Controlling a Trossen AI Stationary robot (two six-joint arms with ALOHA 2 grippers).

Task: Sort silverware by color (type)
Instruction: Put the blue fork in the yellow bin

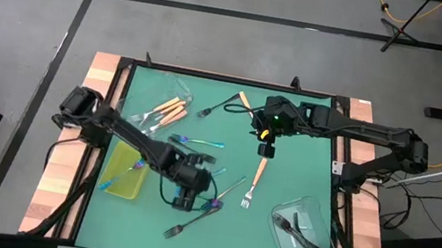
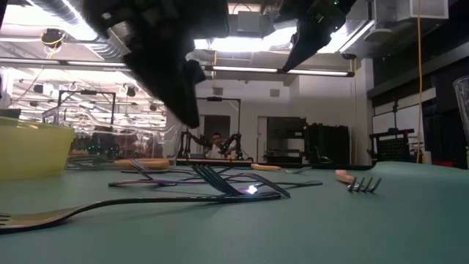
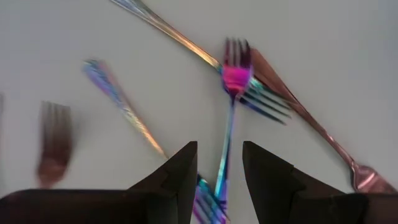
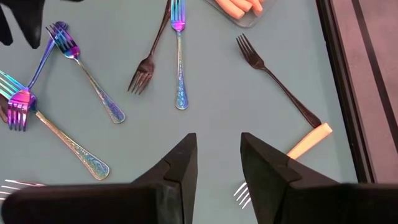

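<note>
Left gripper (image 3: 217, 177) released, poised astride slim iridescent fork (image 3: 229, 124) near table (image 1: 303, 168) centre; right gripper (image 4: 217, 165) likewise parted over bare mat. Light, rigid, slick metal; best pinched mid-handle

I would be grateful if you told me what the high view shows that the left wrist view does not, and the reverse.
Only the high view shows the yellow-green tray, two clear tubs, one with orange-handled forks and one with dark forks, and the right end effector hovering over the mat's middle. Only the left wrist view shows the left end effector open, with an iridescent fork running between its fingers. Both show iridescent and dark forks lying loose on the green mat.
</note>
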